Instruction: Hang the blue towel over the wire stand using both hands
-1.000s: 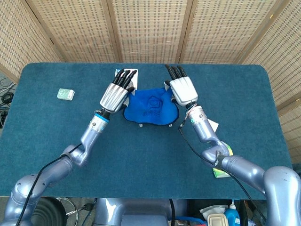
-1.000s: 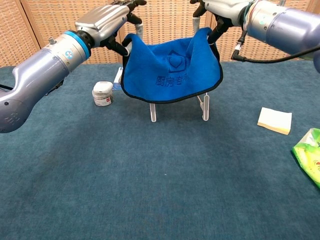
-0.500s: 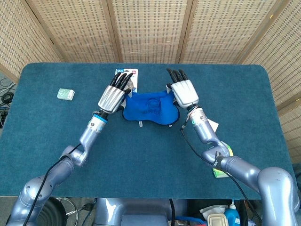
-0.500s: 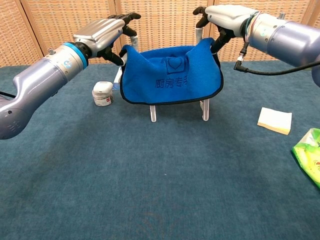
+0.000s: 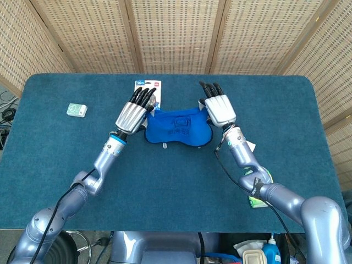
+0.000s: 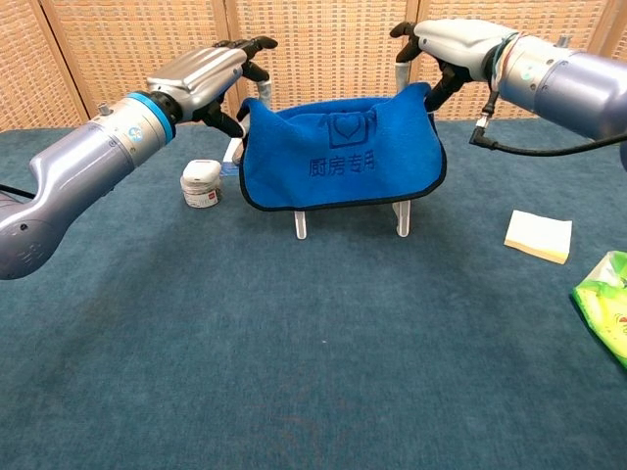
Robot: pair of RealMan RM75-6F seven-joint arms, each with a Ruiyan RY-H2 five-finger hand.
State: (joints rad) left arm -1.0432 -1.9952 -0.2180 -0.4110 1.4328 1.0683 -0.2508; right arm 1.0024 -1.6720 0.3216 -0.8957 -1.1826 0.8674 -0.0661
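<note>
Left hand: left hand (image 6: pixel 211 70) is hovering at the upper left corner of the blue towel (image 6: pixel 341 157), its dark fingers (image 6: pixel 247 47) curling around that corner and pinching the cloth; from the head view the same hand (image 5: pixel 132 114) is hovering palm down just left of the towel (image 5: pixel 177 127).
Right hand: right hand (image 6: pixel 453 39) is gripping the upper right corner of the towel, thumb and fingers closing on the raised tip of cloth; in the head view the hand (image 5: pixel 219 108) is sitting just right of the towel, fingers pointing away from the robot.
Towel: blue towel is draping over the wire stand (image 6: pixel 402 215), its front flap hanging down with a heart emblem and printed characters facing the chest camera, both top corners being lifted a little above the sagging middle edge.
Stand: only the pale feet of the wire stand are showing below the towel's dark hem, resting on the counter (image 6: pixel 294 372).
Near the left hand: small white jar (image 6: pixel 201 183) is standing on the counter just left of the towel, below the left forearm; a carded packet (image 5: pixel 148 86) is lying behind the towel.
Farther out: small green-and-white packet (image 5: pixel 76 110) is lying well to the left; a pale yellow pad (image 6: pixel 538 236) and a green bag (image 6: pixel 607 299) are lying to the right, well apart from the stand.
</note>
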